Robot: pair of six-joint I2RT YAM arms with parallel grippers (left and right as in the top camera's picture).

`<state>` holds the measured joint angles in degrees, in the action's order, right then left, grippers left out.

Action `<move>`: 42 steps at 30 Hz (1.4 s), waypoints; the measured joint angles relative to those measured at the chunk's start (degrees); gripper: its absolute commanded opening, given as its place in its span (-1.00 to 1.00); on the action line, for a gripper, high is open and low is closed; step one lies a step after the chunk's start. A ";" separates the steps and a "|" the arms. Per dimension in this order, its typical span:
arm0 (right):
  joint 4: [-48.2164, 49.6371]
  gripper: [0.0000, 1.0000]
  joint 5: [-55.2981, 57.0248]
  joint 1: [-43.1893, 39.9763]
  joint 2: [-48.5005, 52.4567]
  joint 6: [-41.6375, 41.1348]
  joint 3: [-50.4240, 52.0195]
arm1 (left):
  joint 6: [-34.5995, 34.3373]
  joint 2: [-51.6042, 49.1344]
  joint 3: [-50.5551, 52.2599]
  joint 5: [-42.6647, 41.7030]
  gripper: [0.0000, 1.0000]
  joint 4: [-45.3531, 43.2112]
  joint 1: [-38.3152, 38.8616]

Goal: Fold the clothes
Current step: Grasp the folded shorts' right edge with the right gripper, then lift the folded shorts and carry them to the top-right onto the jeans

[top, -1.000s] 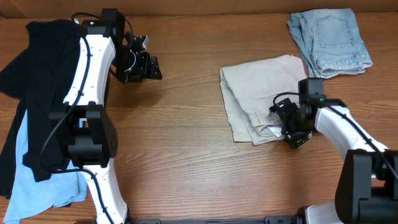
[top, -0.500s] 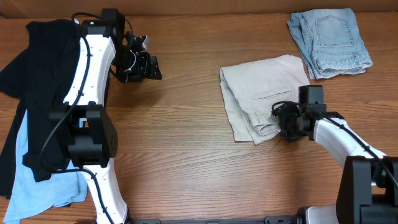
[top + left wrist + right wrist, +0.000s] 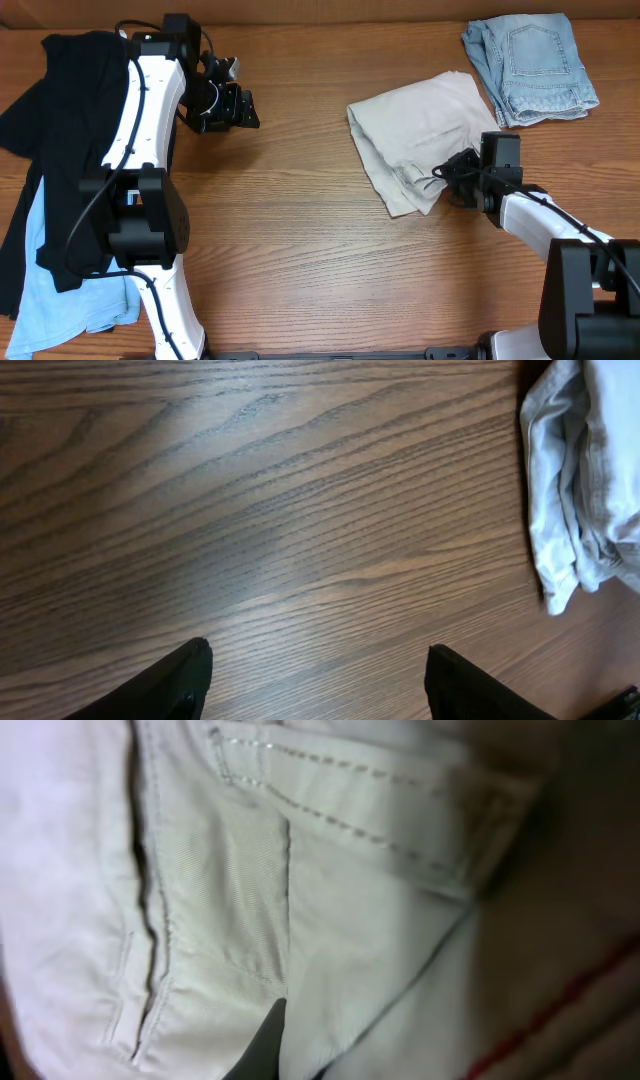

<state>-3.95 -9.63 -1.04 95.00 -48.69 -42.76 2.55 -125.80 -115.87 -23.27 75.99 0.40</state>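
Note:
The clothes lie in three spots. Folded beige khaki shorts [image 3: 420, 125] sit right of centre, and my right gripper [image 3: 452, 180] is shut on their near right edge, the cloth bunched at the jaws. In the right wrist view the beige shorts [image 3: 200, 870] fill the frame, with stitched seams, around one dark fingertip [image 3: 265, 1045]. My left gripper [image 3: 243, 108] hovers open over bare wood at the back left. In the left wrist view its fingertips [image 3: 195, 660] stand wide apart with nothing between them, and the beige shorts [image 3: 580, 490] show at the right edge.
Folded pale denim shorts [image 3: 530, 65] lie at the back right corner. A black top [image 3: 70, 120] is draped over the left side, partly under the left arm, with a light-blue shirt [image 3: 50, 290] beneath it near the front left.
My right gripper has gone from open to shut on the shorts' edge. The beige shorts have shifted a little toward the back and left, with their near edge gathered. The left arm has stayed put.

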 measured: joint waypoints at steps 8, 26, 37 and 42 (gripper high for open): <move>1.66 -0.92 -13.09 -0.52 0.00 11.04 -0.85 | 0.00 0.00 0.00 0.79 0.40 0.33 0.00; -0.76 -0.92 -26.84 -9.16 -10.25 12.87 -21.24 | 0.00 0.00 0.00 1.25 0.41 0.09 0.00; 8.35 -0.93 -20.63 -15.41 -6.91 12.68 -31.65 | 0.00 0.00 0.00 1.25 0.40 -0.61 0.00; 14.78 -0.93 -20.37 -17.79 -0.33 12.70 -34.86 | 0.00 0.00 0.00 1.25 0.40 -0.76 0.00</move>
<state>10.83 -30.00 -18.83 94.67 -35.99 -77.62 2.55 -125.80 -115.87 -22.02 75.22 0.40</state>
